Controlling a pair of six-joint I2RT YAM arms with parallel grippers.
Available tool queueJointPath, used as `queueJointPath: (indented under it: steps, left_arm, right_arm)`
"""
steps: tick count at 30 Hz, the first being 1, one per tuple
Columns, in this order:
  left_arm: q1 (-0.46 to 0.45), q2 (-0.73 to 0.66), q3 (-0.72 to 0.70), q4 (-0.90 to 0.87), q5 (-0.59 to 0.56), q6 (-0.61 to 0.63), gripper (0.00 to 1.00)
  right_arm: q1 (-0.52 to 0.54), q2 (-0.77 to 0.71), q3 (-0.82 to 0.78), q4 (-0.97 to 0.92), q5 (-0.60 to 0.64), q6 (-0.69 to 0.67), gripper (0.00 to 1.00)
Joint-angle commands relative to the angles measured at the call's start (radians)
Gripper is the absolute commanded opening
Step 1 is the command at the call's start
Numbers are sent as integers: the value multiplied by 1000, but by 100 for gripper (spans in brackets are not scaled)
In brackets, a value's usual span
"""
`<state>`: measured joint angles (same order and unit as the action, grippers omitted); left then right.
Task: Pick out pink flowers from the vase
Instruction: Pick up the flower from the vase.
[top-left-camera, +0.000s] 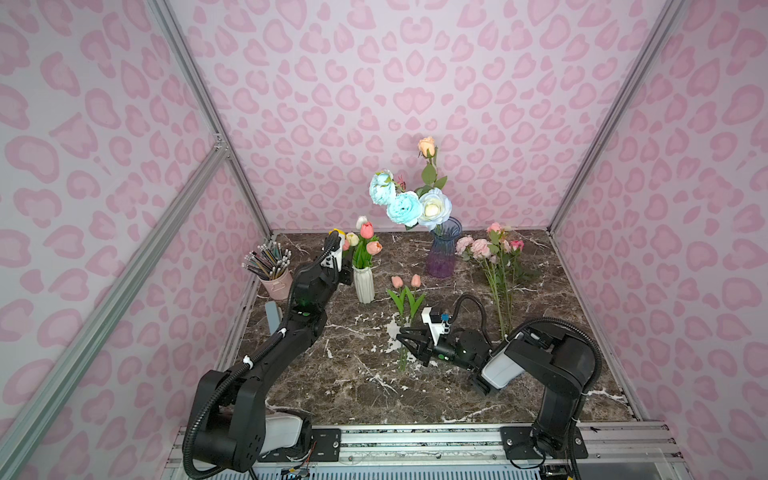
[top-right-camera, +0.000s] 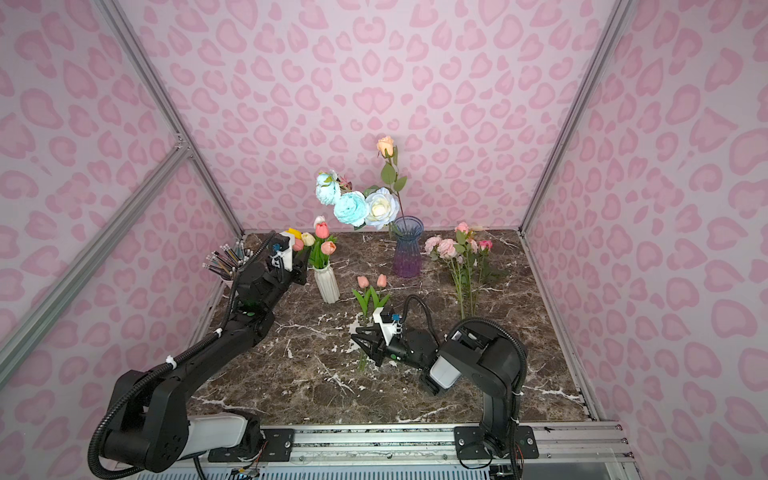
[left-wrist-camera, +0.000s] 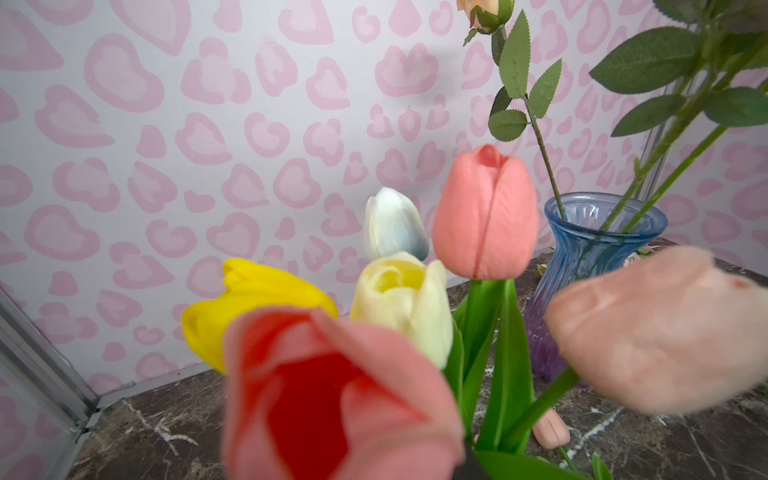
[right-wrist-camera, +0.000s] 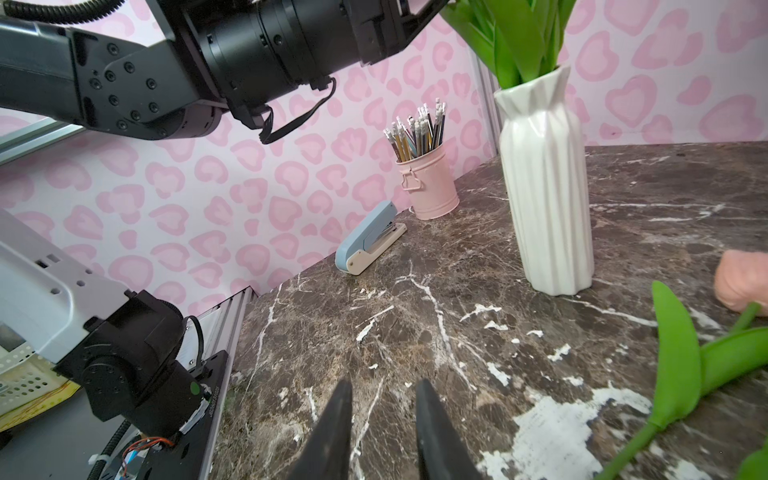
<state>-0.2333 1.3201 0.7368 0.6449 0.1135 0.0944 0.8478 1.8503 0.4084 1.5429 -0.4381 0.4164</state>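
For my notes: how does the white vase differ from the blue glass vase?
The white vase is opaque and ribbed; the blue glass vase is see-through, fading to purple. The white vase holds short tulips; the glass one, tall blue, white and peach blooms. Both stand upright.

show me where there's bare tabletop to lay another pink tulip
Free: the front strip of marble tabletop along the rail, and the patch in front of the white vase. Crowded: back right, around the purple vase and pink flowers.
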Motion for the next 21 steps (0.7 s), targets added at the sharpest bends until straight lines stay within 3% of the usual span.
queueJointPath:
  steps: [1,3,7,21]
  left_arm:
    - [2,-1,8,44,20,-15,20]
    - [2,-9,1,45,30,-19,12]
    - [2,-26,-8,41,36,-16,5]
    - [2,-195,98,-173,24,-20,6]
  right_arm:
    - [0,9,4,41,-5,-1,28]
    - [-2,10,7,36,-7,0,28]
    - [-2,12,8,35,-5,1,28]
    - [-1,15,14,19,1,6,27]
